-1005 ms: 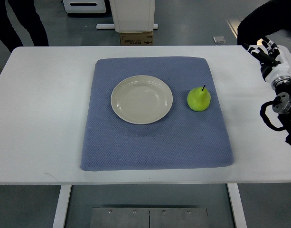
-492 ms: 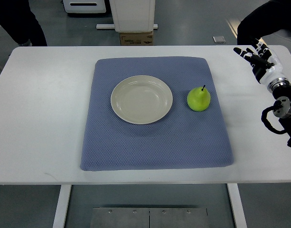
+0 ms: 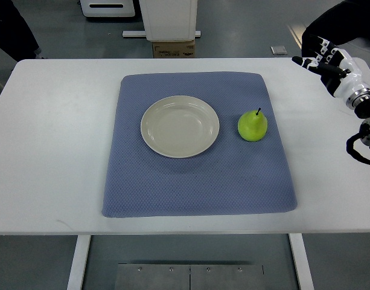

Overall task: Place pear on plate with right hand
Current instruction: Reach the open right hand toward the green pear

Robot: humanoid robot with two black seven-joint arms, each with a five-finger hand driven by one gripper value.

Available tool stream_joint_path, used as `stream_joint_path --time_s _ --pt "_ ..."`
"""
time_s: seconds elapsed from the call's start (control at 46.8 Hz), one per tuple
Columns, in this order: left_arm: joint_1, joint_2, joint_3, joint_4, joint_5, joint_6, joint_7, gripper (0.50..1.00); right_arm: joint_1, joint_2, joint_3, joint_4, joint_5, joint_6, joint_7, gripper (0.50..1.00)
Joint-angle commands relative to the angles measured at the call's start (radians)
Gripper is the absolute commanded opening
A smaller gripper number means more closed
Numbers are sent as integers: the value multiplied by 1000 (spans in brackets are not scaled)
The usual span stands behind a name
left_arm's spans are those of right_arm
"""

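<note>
the right hand [image 3: 320, 57] is hovering released, well right of the pear [image 3: 252, 125]; it should be approaching from the pear's right, sparing the plate [image 3: 180, 126] just left.

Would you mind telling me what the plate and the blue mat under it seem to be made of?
The plate looks like glazed ceramic or possibly melamine: cream, smooth, with a soft sheen along its rim. The blue mat appears to be woven or knitted fabric, perhaps padded: a fine dotted texture, matte, with rounded soft edges. Neither material can be confirmed from this view.
</note>
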Motion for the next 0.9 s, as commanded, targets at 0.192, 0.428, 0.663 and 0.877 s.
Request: stream_joint_path --time_s 0.192,0.428,0.663,0.877 --pt "0 0 0 0 0 0 0 1000 38 -51 -64 56 -39 -7 -6 1000" --pt "0 0 0 0 0 0 0 1000 61 -72 -119 56 -86 -5 -1 1000" --pt "0 0 0 0 0 0 0 1000 72 -81 -237 90 -161 -5 16 1000" --pt "0 0 0 0 0 0 0 1000 80 -74 -290 113 -250 -7 68 1000"
